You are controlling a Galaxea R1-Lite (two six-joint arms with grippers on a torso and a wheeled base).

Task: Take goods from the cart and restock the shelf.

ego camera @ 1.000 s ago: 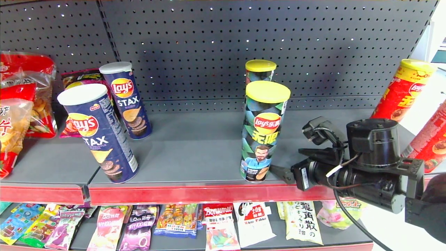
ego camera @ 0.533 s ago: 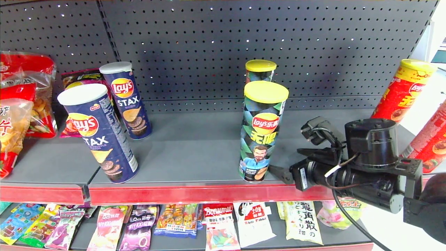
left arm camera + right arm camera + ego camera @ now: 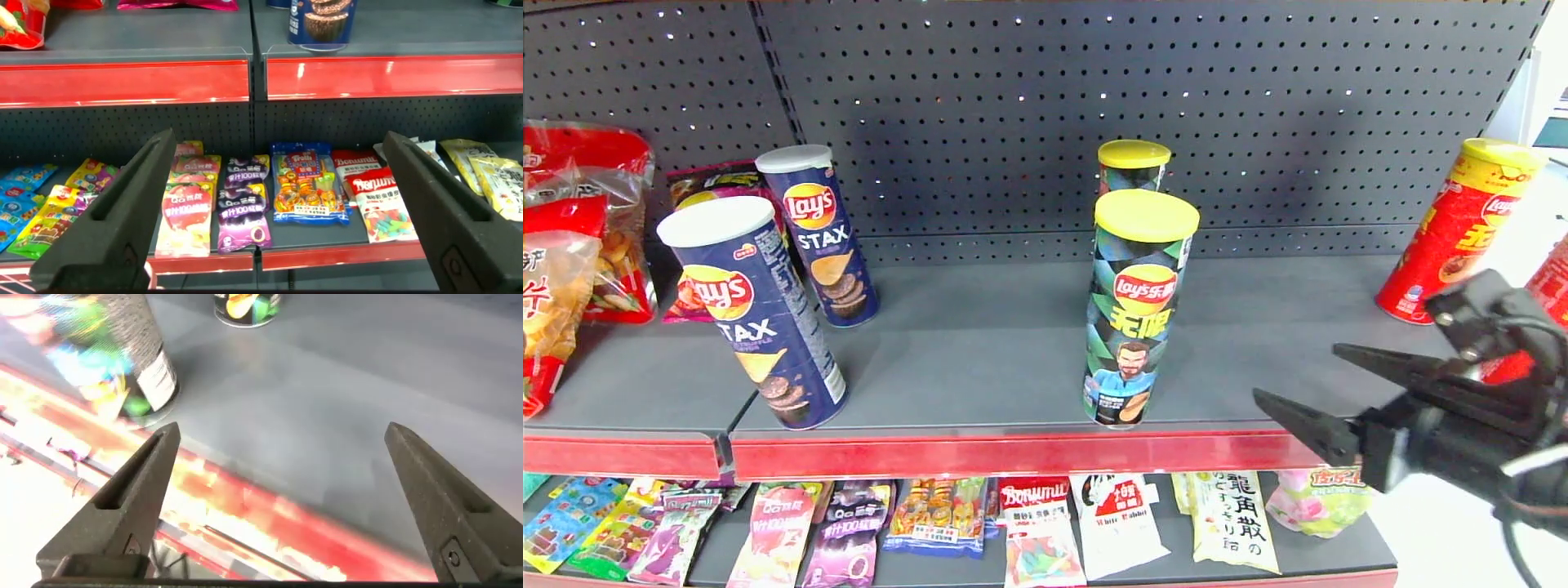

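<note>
Grey pegboard at back, grey shelf below it, red lip along the front edge. At the front edge, about mid-length: green can with yellow lid, upright, base just behind the red lip. Directly behind it, toward the back edge: second green can. Toward the left end: blue cans, two of them, one nearer the front. At the right end: red cans. Underneath, on the lower shelf: candy packets laid flat in a row.

Right gripper off the front right part of the shelf, well apart from the green can, jaws spread wide, nothing between them. Left gripper likewise released and empty, held low, facing the lower shelf.

Judged step: green can apparently set down and let go, both arms free.

Next move, most likely: back to the cart for another item. Then a firm grasp around its body, an upright carry, and a set-down on bare deck beside the green can, clear of its neighbours and far enough behind the red lip to avoid a topple.
</note>
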